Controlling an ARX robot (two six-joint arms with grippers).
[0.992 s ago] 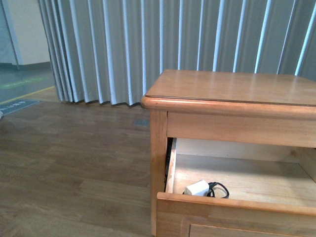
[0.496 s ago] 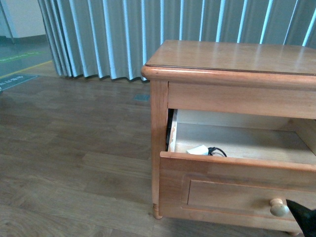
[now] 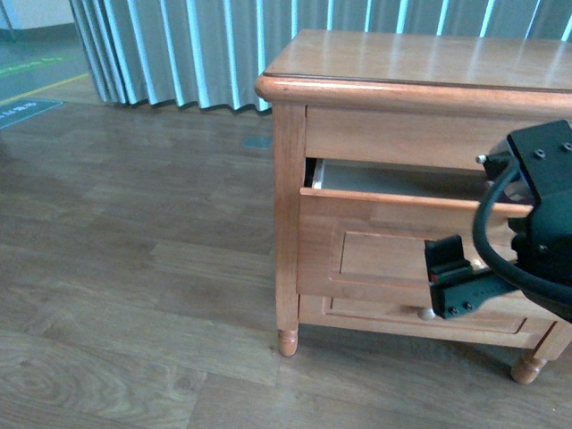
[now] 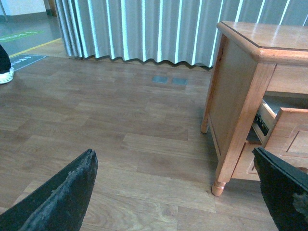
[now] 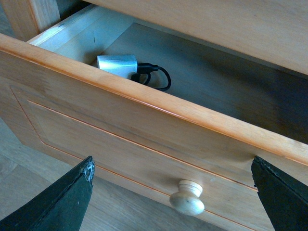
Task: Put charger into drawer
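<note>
The charger (image 5: 117,64), a white block with a coiled black cable (image 5: 156,77), lies in a front corner of the open drawer (image 5: 120,130), on its pale floor. In the front view the drawer (image 3: 375,250) stands partly pulled out of the wooden cabinet (image 3: 402,63), and its front hides the charger. My right gripper (image 5: 173,202) is open and empty just in front of the drawer, with the round knob (image 5: 187,204) between its fingers and not touched. My left gripper (image 4: 173,197) is open and empty above the floor, beside the cabinet (image 4: 240,96).
My right arm (image 3: 536,214) covers the drawer's right part in the front view. A similar lower drawer (image 3: 384,313) sits below. The cabinet stands on short turned legs (image 3: 286,340) on a wood-plank floor (image 3: 134,268). Grey curtains (image 3: 179,45) hang behind.
The front view has dropped lower. The drawer shows less of its inside and the charger is no longer seen there. My right arm has come in front of the drawer.
</note>
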